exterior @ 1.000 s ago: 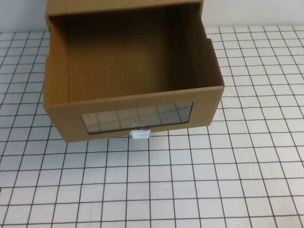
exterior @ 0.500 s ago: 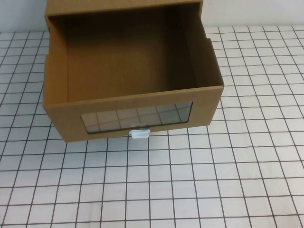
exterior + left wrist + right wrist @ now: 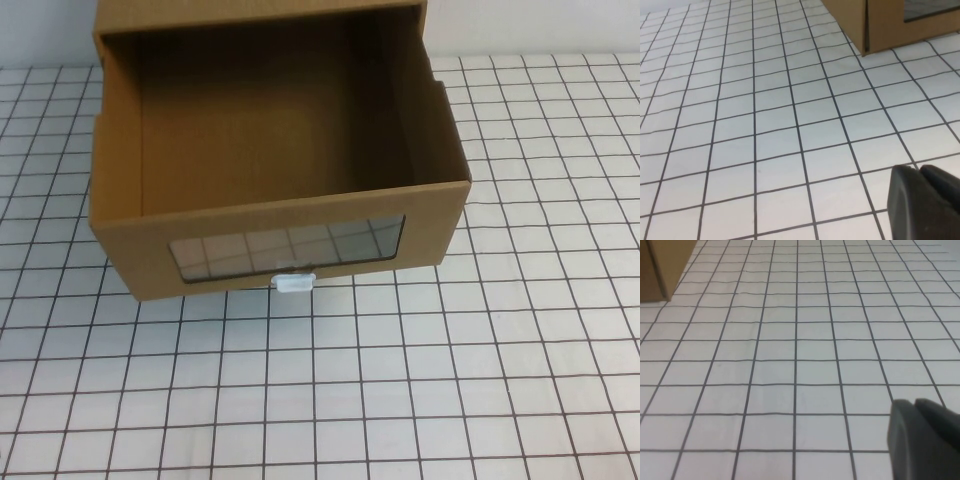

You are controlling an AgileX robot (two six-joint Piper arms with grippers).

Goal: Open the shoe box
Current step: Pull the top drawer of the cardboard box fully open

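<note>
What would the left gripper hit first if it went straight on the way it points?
Likely the gridded table, before the shoe box corner; depth unclear. Both the left gripper and right gripper hover low over it.

Bright even light, shoe box (image 3: 270, 110) interior dim, faint shadow at its base

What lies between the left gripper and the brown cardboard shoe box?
Only bare white gridded table, seen in the left wrist view. Left gripper and right gripper hover over it, clear of the shoe box.
</note>
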